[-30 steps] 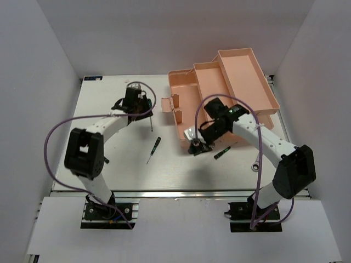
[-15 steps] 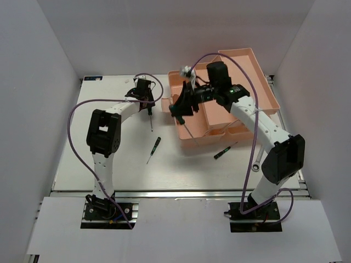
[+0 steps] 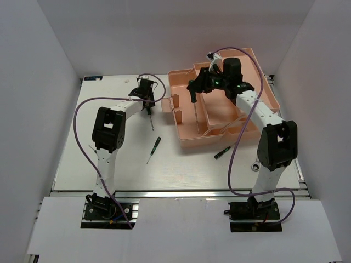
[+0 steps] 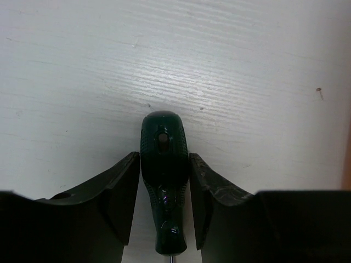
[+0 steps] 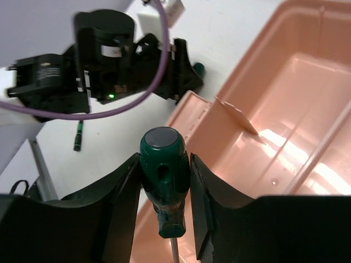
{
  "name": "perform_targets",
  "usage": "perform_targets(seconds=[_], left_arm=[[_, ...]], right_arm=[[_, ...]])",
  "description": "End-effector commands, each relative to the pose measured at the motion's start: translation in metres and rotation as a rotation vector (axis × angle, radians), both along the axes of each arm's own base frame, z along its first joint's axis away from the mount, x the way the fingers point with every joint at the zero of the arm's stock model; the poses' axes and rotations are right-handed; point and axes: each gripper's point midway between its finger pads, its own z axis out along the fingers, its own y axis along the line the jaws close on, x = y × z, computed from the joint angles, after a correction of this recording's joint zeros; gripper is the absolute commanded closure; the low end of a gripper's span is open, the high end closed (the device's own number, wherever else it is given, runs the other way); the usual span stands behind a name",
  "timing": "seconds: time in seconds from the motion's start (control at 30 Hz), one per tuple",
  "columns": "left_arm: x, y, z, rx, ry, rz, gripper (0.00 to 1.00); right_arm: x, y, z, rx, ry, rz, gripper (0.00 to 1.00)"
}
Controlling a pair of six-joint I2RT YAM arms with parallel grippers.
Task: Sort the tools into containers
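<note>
R gripper (image 5: 163,176) is holding the green screwdriver (image 5: 162,147) by its handle, jaws partway shut on it, shaft pointing down-frame over the pink toolbox (image 3: 187,141) at upper right, while L gripper (image 4: 164,183), just left of the box, has its jaws open around the dark screwdriver (image 4: 163,137), shaft pointing down-frame too.

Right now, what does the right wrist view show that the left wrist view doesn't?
Only right wrist: the left arm, a loose screwdriver on the table, and the lifted screwdriver held at the toolbox's edge. Only left wrist: the tabletop screwdriver lying on bare white table. Both: the pink toolbox, just a sliver of it in the left wrist view, and a dark green handle between the jaws.
</note>
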Motion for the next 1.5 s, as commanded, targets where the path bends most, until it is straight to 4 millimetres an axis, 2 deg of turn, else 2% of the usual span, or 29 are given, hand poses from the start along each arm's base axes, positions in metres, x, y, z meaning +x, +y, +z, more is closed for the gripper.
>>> perform_targets(seconds=[0.0,0.07,0.1,0.13,0.17,0.2,0.27,0.33,0.37,0.47,0.63,0.7,0.77,0.83,0.9,0.97,1.0,1.1,1.13,1.2,1.23,1.27,1.3,1.37,1.47], left_arm=[[0.005,0.003,0.017,0.020,-0.030,0.005,0.49],[-0.002,0.008,0.012,0.034,-0.014,0.015,0.50],[-0.005,0.010,0.011,0.039,-0.013,0.019,0.51],[-0.007,0.012,0.013,0.044,-0.014,0.020,0.52],[-0.015,0.014,0.006,0.052,0.006,0.023,0.52],[-0.017,0.015,0.005,0.055,0.005,0.023,0.53],[-0.021,0.017,0.006,0.056,0.008,0.024,0.53],[-0.026,0.018,0.001,0.059,0.021,0.024,0.54],[-0.027,0.018,-0.001,0.056,0.028,0.021,0.54],[-0.032,0.017,-0.009,0.055,0.063,0.011,0.54],[-0.045,0.016,-0.029,0.051,0.142,-0.016,0.52],[-0.052,0.018,-0.034,0.039,0.163,-0.013,0.47],[-0.060,0.020,-0.041,0.036,0.193,-0.008,0.46],[-0.064,0.020,-0.043,0.028,0.209,-0.012,0.45],[-0.067,0.021,-0.041,0.021,0.214,-0.013,0.46],[-0.071,0.023,-0.040,0.014,0.218,-0.009,0.53],[-0.071,0.024,-0.037,0.011,0.215,-0.005,0.69],[-0.066,0.026,-0.008,-0.020,0.156,0.015,0.86],[-0.063,0.026,0.020,-0.040,0.097,0.016,0.96],[-0.061,0.027,0.047,-0.060,0.026,0.012,1.00],[-0.060,0.026,0.077,-0.078,-0.039,-0.002,1.00],[-0.058,0.025,0.091,-0.092,-0.077,-0.011,1.00],[-0.060,0.023,0.099,-0.109,-0.094,-0.028,1.00],[-0.063,0.022,0.120,-0.125,-0.130,-0.047,1.00],[-0.065,0.013,0.148,-0.179,-0.165,-0.090,1.00]], right_arm=[[0.016,0.003,0.007,-0.005,-0.077,-0.065,0.91],[0.013,0.005,0.001,-0.022,-0.073,-0.049,0.68],[0.011,0.005,-0.001,-0.025,-0.073,-0.038,0.53],[0.008,0.004,-0.002,-0.034,-0.080,-0.031,0.49],[0.004,0.004,-0.001,-0.034,-0.085,-0.018,0.46],[0.003,0.003,0.000,-0.038,-0.095,-0.014,0.38],[-0.007,0.001,0.005,-0.047,-0.104,0.008,0.35],[-0.014,-0.001,0.019,-0.040,-0.139,0.027,0.31],[-0.016,-0.002,0.025,-0.041,-0.163,0.035,0.23],[-0.026,-0.006,0.048,-0.031,-0.229,0.059,0.11],[-0.039,-0.022,0.078,-0.002,-0.296,0.071,0.10],[-0.042,-0.029,0.079,0.007,-0.297,0.069,0.11],[-0.047,-0.033,0.089,0.025,-0.325,0.077,0.11],[-0.051,-0.039,0.089,0.031,-0.324,0.076,0.11],[-0.052,-0.045,0.089,0.032,-0.329,0.068,0.11],[-0.053,-0.050,0.089,0.034,-0.327,0.066,0.11],[-0.052,-0.054,0.090,0.032,-0.331,0.058,0.11],[-0.048,-0.069,0.091,0.020,-0.345,0.030,0.11],[-0.048,-0.074,0.090,0.010,-0.342,0.020,0.11],[-0.042,-0.093,0.091,0.001,-0.341,-0.018,0.10],[-0.043,-0.099,0.091,0.005,-0.338,-0.016,0.11],[-0.043,-0.105,0.083,0.007,-0.314,-0.024,0.11],[-0.041,-0.118,0.083,0.009,-0.308,-0.048,0.11],[-0.042,-0.128,0.074,0.022,-0.287,-0.060,0.11],[-0.044,-0.146,0.071,0.005,-0.296,-0.091,0.11]])
